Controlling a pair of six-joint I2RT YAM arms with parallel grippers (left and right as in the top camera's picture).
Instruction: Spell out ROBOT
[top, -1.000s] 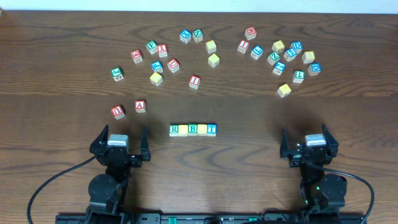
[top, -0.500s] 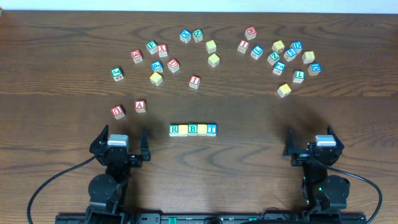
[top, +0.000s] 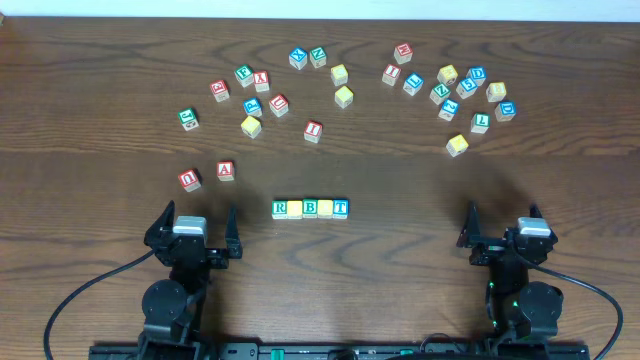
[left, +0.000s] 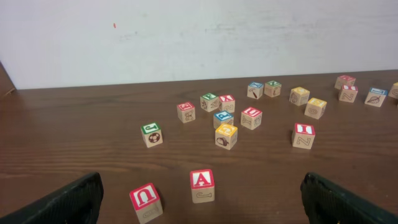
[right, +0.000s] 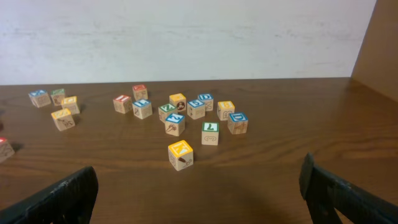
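Note:
Five cubes stand in a touching row at the table's middle front in the overhead view: green-bordered R (top: 280, 208), a yellow face (top: 295, 208), green-bordered B (top: 310, 208), another yellow face (top: 325, 208) and blue-bordered T (top: 341, 208). My left gripper (top: 196, 230) rests open at the front left, apart from the row, nothing between its fingers (left: 68, 202). At the front right my right gripper (top: 505, 226) is open and empty as well, fingers (right: 56, 198) wide. Neither wrist view shows the row.
Red-lettered U (top: 190, 179) (left: 146, 201) and A (top: 226, 170) (left: 202, 185) cubes lie just ahead of the left gripper. Several loose cubes scatter across the back, a left cluster (top: 252, 105) and a right cluster (top: 468, 87). A lone yellow cube (top: 457, 145) (right: 180, 154) sits ahead of the right gripper.
The right arm has shifted slightly to the right. The left arm and all cubes are unmoved.

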